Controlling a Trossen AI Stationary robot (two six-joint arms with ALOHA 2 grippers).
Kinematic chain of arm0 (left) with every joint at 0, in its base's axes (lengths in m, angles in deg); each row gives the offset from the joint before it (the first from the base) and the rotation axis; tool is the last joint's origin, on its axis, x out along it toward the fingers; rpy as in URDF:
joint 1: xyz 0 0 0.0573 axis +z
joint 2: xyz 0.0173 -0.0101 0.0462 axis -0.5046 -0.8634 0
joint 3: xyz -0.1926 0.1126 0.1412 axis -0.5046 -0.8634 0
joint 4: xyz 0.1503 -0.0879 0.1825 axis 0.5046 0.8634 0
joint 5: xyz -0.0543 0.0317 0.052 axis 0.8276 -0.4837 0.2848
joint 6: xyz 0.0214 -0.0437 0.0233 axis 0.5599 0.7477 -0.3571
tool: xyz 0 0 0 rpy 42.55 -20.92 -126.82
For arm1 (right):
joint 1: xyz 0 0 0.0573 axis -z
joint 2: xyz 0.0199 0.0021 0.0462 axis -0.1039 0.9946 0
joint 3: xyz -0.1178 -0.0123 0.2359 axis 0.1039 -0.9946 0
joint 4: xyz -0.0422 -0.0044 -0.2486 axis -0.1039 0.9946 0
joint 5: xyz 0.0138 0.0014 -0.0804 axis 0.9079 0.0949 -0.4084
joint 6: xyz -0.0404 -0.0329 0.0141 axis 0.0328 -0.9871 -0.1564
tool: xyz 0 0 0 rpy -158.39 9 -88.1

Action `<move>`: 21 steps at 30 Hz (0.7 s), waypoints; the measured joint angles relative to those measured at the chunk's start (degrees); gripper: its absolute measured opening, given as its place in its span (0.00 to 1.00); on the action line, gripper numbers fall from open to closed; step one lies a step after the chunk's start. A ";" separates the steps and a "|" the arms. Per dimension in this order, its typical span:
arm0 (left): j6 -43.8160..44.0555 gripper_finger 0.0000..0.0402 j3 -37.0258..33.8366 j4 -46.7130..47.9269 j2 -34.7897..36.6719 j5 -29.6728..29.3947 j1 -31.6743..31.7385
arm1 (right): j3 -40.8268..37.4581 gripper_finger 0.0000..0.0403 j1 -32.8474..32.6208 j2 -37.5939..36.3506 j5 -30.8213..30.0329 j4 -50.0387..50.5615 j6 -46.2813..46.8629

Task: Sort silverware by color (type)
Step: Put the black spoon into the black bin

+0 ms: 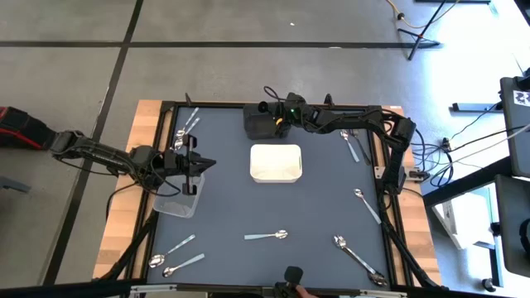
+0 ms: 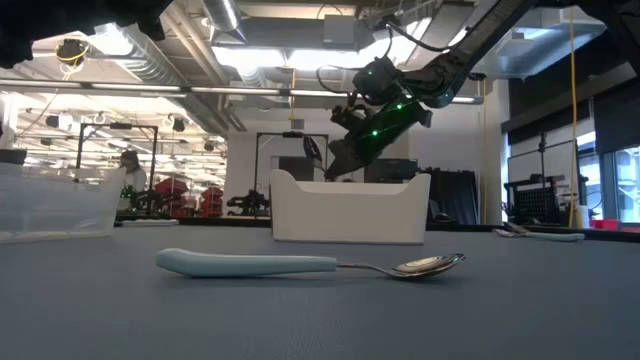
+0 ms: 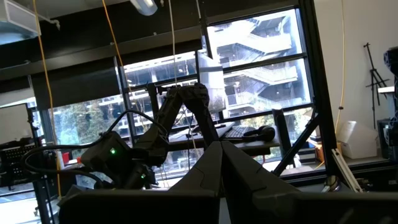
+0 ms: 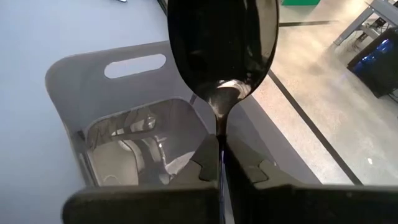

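My right gripper [image 4: 220,155] is shut on a dark spoon [image 4: 221,43] and hovers over the black container [image 4: 81,81] at the table's far edge [image 1: 258,126]. Dark spoons [image 4: 146,149] lie inside that container. Other silverware lies loose on the mat: a pale-handled spoon [image 2: 300,265] near the front middle [image 1: 267,237], two spoons at the near left [image 1: 172,250], and more at the right [image 1: 367,205] and far left [image 1: 186,128]. My left gripper [image 1: 199,164] is shut and holds nothing. It hangs above the clear container [image 1: 178,201] at the left. My right gripper pinches the dark spoon's slim handle [image 4: 220,134], just behind the bowl, between its two fingers. The spoon lies along the fingers, and its bowl [image 4: 221,37] sticks out past their ends. The fingers slant down from the table's right side. The spoon hangs clear above the black container.
A white container [image 1: 276,162] stands in the middle of the mat, just nearer than the black one. In the low view it shows in front of my right gripper [image 2: 350,145]. Cables run along the table's right edge [image 1: 414,157]. Wooden borders frame the mat [image 1: 145,124].
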 joint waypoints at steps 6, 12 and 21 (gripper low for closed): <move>0.02 0.01 0.00 0.00 0.00 0.00 -0.01 | 0.00 0.04 -0.02 -0.01 -1.38 1.06 0.08; 0.02 0.01 0.00 0.00 0.00 0.00 -0.02 | 0.00 0.24 -0.07 -0.38 -2.04 1.72 -1.28; 0.02 0.01 0.00 -0.13 0.00 0.09 0.01 | -0.04 0.40 -1.50 -14.68 -0.30 13.33 -4.49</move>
